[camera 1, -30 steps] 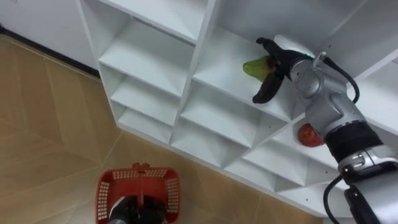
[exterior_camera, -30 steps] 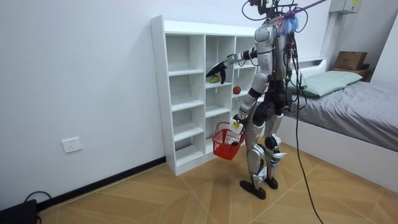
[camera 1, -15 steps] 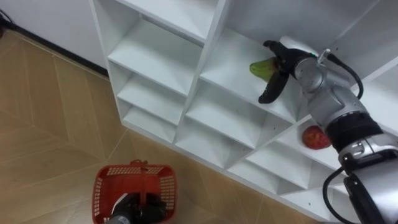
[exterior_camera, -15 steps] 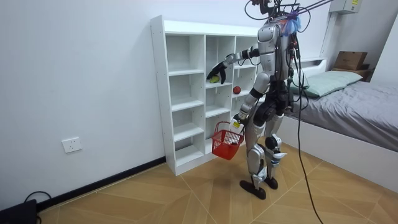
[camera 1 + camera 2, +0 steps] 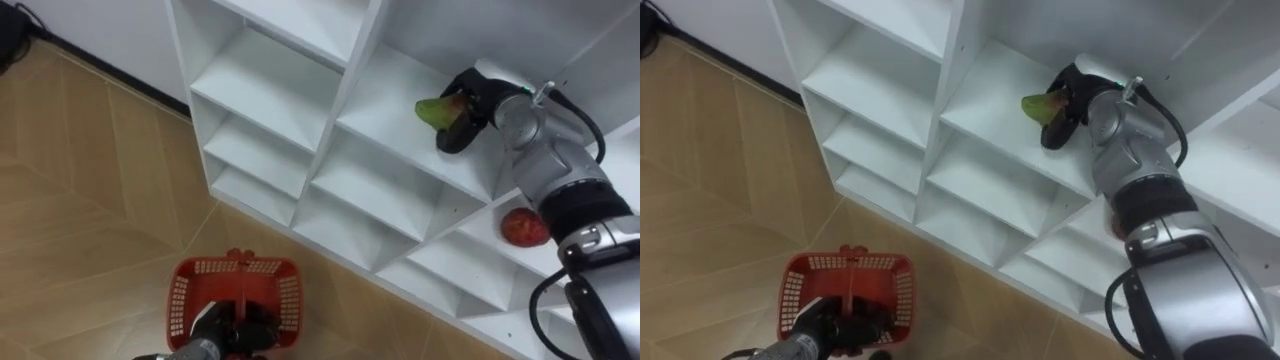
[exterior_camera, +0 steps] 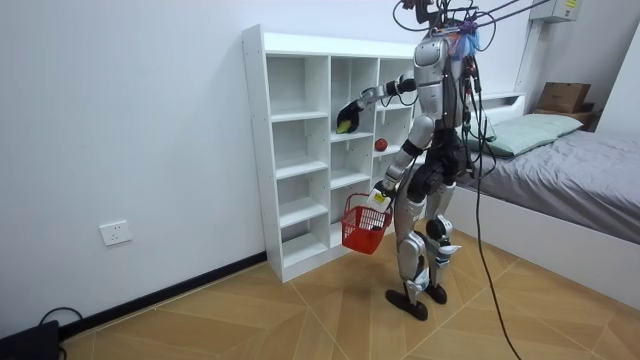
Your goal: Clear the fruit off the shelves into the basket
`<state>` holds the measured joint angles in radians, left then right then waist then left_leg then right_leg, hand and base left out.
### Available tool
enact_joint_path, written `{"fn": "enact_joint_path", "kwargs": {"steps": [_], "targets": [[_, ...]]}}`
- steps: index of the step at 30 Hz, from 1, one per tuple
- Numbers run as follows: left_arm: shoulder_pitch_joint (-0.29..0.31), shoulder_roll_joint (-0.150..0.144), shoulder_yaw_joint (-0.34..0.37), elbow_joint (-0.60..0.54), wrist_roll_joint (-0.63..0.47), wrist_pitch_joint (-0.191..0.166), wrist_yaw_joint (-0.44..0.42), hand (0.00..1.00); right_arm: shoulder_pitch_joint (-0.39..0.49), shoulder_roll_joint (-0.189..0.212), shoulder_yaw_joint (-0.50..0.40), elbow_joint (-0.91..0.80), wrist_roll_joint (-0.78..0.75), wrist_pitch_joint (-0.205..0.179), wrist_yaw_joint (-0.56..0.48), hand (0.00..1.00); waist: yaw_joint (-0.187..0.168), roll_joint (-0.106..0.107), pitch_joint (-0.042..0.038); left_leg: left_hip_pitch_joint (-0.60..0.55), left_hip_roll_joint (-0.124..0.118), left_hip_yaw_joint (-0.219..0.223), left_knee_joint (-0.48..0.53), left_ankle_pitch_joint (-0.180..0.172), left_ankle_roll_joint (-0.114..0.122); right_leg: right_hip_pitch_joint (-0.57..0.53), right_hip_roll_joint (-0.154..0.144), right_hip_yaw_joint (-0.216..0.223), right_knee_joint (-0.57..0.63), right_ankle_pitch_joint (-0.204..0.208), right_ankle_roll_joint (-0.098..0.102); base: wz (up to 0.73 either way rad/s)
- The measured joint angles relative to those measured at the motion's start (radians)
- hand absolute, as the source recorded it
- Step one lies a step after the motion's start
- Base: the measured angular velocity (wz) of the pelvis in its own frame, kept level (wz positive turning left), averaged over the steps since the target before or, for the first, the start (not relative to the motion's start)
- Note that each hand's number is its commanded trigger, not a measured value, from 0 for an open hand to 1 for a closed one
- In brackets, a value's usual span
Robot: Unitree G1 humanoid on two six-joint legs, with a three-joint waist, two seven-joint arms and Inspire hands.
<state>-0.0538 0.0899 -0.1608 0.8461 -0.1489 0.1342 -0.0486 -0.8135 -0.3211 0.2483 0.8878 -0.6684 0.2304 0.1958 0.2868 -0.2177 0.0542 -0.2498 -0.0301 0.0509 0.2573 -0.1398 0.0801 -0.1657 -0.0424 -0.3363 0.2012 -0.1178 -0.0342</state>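
Observation:
A green fruit (image 5: 431, 108) lies on a shelf of the white closet (image 5: 300, 110), in a compartment of the middle column. My right hand (image 5: 472, 108) reaches into that compartment, its dark fingers curled round the fruit from the right. One shelf lower to the right sits a red fruit (image 5: 522, 228), beside my right forearm. My left hand (image 5: 216, 326) hangs low, shut on the handle of a red basket (image 5: 235, 268) above the floor. In the room view I stand facing the closet with the right hand (image 6: 347, 117) raised and the basket (image 6: 364, 226) at knee height.
The closet's other compartments (image 5: 265, 85) are open and bare. Wood floor (image 5: 80, 200) lies to its left. A bed (image 6: 570, 180) stands at the room view's right behind me, and a wall socket (image 6: 117, 233) is low at its left.
My right hand's fingers, straight beside the green fruit before, have curled round it. The camera has shifted, so the whole closet sits further right in the left eye view.

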Motion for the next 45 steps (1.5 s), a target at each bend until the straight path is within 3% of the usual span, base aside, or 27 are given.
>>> {"fn": "enact_joint_path", "kwargs": {"steps": [18, 24, 28, 30, 31, 34, 38, 42, 45], "targets": [[0.0, 0.001, -0.001, 0.0, 0.0, -0.006, -0.035, 1.0, 0.002, 0.001, 0.004, 0.026, 0.041, 0.001, 0.015, 1.0, -0.012, -0.003, -0.0017, 0.007, 0.0, 0.005, 0.002, 0.0, 0.0, 0.006, -0.001, 0.003, 0.0, 0.0, 0.0, 0.0], [0.002, 0.012, 0.003, -0.016, -0.014, -0.01, -0.019, 1.0, 0.049, 0.003, -0.011, -0.069, 0.072, -0.002, -0.006, 1.0, -0.046, 0.0, -0.0037, 0.018, 0.001, 0.01, 0.0, 0.0, 0.0, 0.015, 0.0, 0.012, 0.0, 0.0, 0.0, -0.01], [0.013, 0.011, 0.003, -0.112, -0.014, -0.009, -0.003, 1.0, 0.171, 0.004, -0.053, -0.28, 0.074, -0.003, -0.021, 1.0, -0.062, 0.011, -0.0108, 0.031, 0.003, 0.028, 0.0, 0.0, 0.0, 0.021, 0.001, 0.028, 0.002, 0.0, 0.0, -0.11], [0.012, 0.004, 0.002, -0.128, -0.015, -0.009, -0.002, 1.0, 0.216, 0.014, -0.056, -0.351, 0.067, -0.004, -0.022, 1.0, -0.083, 0.028, -0.0196, 0.045, 0.002, 0.031, -0.001, -0.001, 0.001, 0.033, 0.0, 0.036, 0.002, 0.0, 0.001, -0.07], [0.015, -0.003, 0.003, -0.129, -0.015, -0.008, -0.001, 1.0, 0.249, 0.039, -0.068, -0.407, 0.066, 0.002, -0.02, 1.0, -0.093, 0.044, -0.0275, 0.061, 0.002, 0.031, -0.005, -0.002, 0.002, 0.048, 0.0, 0.037, 0.001, 0.001, 0.001, 0.0], [0.021, -0.014, 0.003, -0.16, -0.017, 0.021, 0.002, 1.0, 0.324, 0.068, -0.074, -0.546, 0.067, 0.012, -0.017, 1.0, -0.119, 0.076, -0.0448, 0.094, 0.0, 0.034, -0.022, -0.002, 0.003, 0.071, -0.001, 0.041, 0.001, -0.001, 0.005, -0.05], [0.024, -0.027, 0.002, -0.204, -0.019, 0.03, 0.038, 1.0, 0.349, 0.083, -0.073, -0.645, 0.066, 0.011, -0.009, 1.0, -0.145, 0.096, -0.0459, 0.135, 0.001, 0.042, -0.039, 0.0, 0.001, 0.106, 0.0, 0.053, -0.001, -0.004, 0.006, -0.05], [0.031, -0.04, -0.001, -0.204, -0.02, 0.031, 0.042, 1.0, 0.394, 0.099, -0.075, -0.745, 0.027, 0.011, -0.009, 1.0, -0.162, 0.096, -0.0457, 0.165, 0.0, 0.053, -0.052, 0.0, 0.001, 0.134, 0.002, 0.064, -0.016, -0.004, 0.007, -0.07], [0.039, -0.042, -0.002, -0.204, -0.054, 0.033, 0.046, 1.0, 0.441, 0.133, -0.077, -0.809, 0.031, 0.011, -0.008, 1.0, -0.181, 0.096, -0.0456, 0.184, 0.001, 0.062, -0.06, -0.001, 0.001, 0.145, 0.003, 0.074, -0.016, -0.004, 0.007, -0.09]]}}
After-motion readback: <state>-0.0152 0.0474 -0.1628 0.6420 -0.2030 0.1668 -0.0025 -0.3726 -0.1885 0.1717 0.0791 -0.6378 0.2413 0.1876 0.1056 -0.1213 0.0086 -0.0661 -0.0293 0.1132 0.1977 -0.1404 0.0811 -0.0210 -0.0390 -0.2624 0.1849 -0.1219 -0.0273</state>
